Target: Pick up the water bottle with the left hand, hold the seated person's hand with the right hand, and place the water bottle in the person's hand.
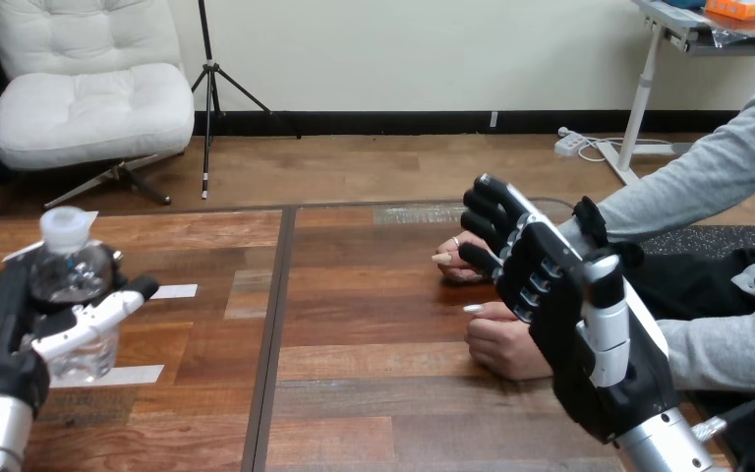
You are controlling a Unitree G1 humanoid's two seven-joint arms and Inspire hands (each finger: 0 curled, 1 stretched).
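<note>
Head view. At 8 o'clock the left hand is wrapped around the upright water bottle, thumb across its front, apparently secured for handover. At 4 o'clock the right hand stands over the person's hands on the table, partly covering them. It grips neither.

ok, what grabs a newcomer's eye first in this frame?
The left hand at the table's left, fingers curled round the clear, upright water bottle. Then the right hand at the right, raised with relaxed fingers in front of the person's nearer hand and farther hand, both resting on the table. I cannot tell whether it touches them.
</note>
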